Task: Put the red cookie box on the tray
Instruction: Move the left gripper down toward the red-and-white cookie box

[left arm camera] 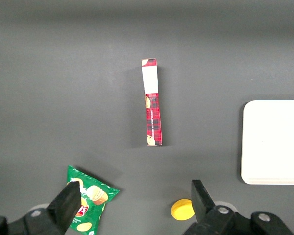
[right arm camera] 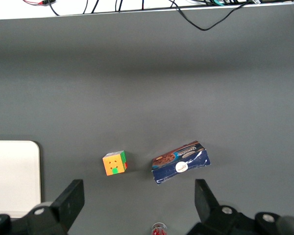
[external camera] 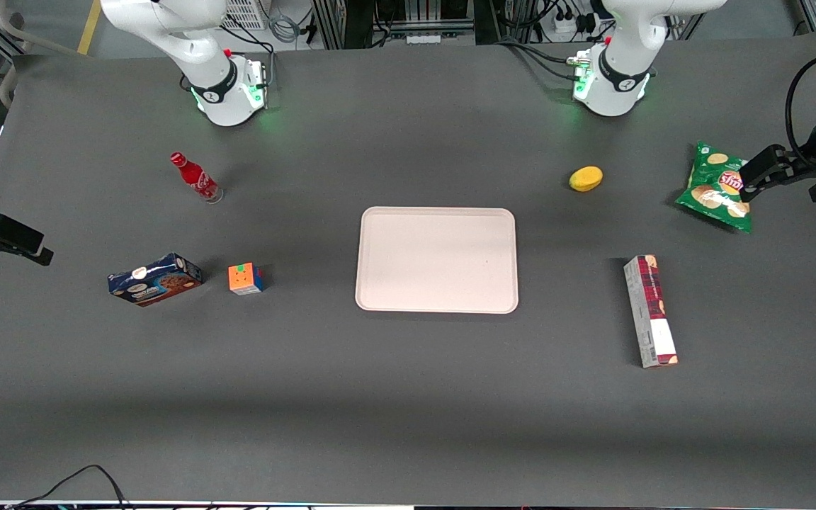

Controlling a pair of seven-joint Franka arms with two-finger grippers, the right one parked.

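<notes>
chip bag (external camera: 716, 188): red logo patch with white letters, beside the gripper (external camera: 746, 185); the word cannot be made out
red box (external camera: 650, 310): a line of small print runs along the tartan side, nearer the front camera than the chip bag; too small to read
blue box (external camera: 155, 278): white lettering and a round white seal on top, toward the parked arm's end from the chip bag; unreadable
bottle (external camera: 195, 177): white script on a red label; not legible

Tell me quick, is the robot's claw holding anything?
Left gripper: open, holding nothing, hanging above the chip bag, not yet at the red cookie box.
</notes>
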